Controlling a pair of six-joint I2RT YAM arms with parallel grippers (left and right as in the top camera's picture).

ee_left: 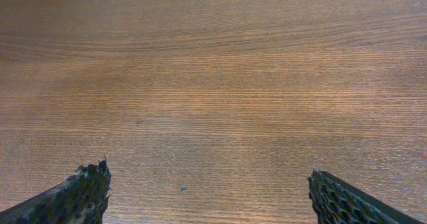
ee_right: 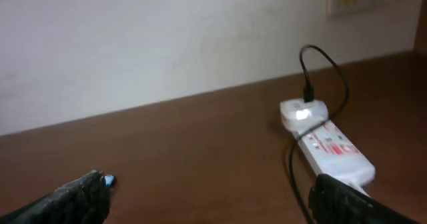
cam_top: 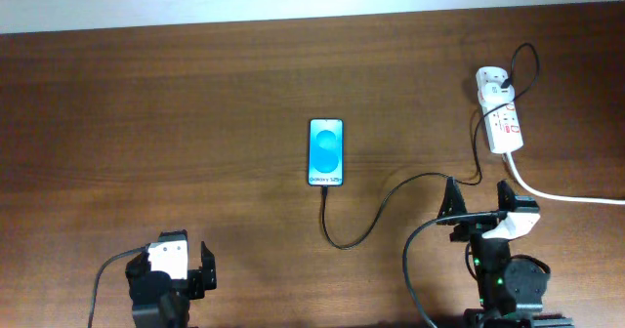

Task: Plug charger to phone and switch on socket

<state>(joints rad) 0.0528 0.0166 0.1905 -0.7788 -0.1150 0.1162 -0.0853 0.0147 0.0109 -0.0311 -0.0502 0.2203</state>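
The phone point(cam_top: 326, 152) lies face up mid-table, its blue screen lit. The thin black charger cable point(cam_top: 376, 214) runs from the phone's near end in a loop to the right and up to its plug point(cam_top: 493, 82) in the white socket strip point(cam_top: 504, 120), seen also in the right wrist view point(ee_right: 333, 149). The connector sits at the phone's bottom edge. My left gripper point(cam_top: 178, 255) is open and empty at the front left, over bare wood point(ee_left: 210, 184). My right gripper point(cam_top: 479, 206) is open and empty, in front of the socket point(ee_right: 207, 197).
The socket's thick white cord point(cam_top: 566, 196) runs off to the right edge. A white wall point(ee_right: 167, 37) stands behind the table's far edge. Bare brown wood lies between the two arms.
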